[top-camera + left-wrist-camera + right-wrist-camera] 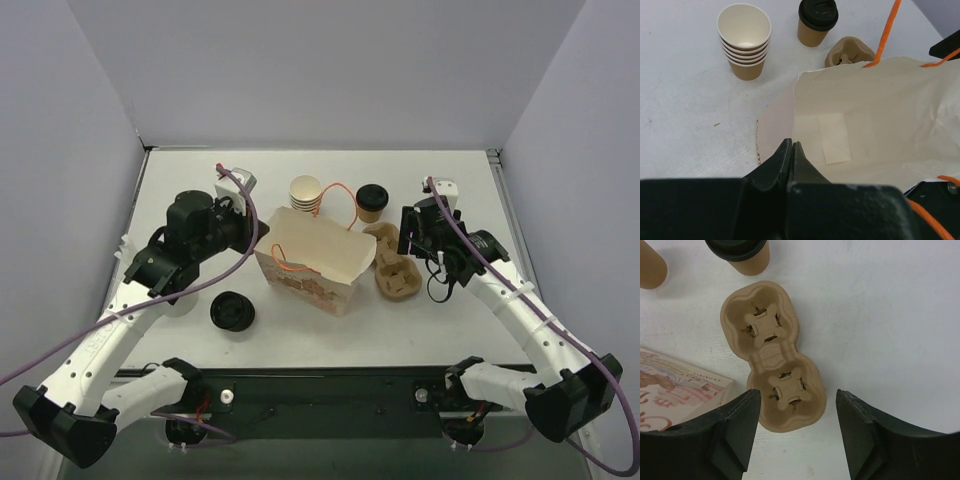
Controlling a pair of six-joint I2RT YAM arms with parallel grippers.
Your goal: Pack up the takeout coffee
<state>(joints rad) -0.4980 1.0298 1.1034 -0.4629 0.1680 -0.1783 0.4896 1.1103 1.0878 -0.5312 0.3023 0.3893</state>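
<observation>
White table point(420, 330) | lidded cup point(371, 201) upright (beside carrier point(394, 265)) | left claw point(791, 147) closed

Table point(400, 330): white, matte, with faint scuffs and a few dark specks.
Front edge: a dark strip point(320, 395) runs along it.
Back wall point(320, 70): plain pale grey.
Side walls: left wall point(60, 150) and right wall point(590, 120), same grey.
Light: even, with soft shadows.

Likely a robotics lab booth, grey walls point(330, 70), white table point(400, 330), left arm point(100, 340), right arm point(530, 320) bolted down
</observation>
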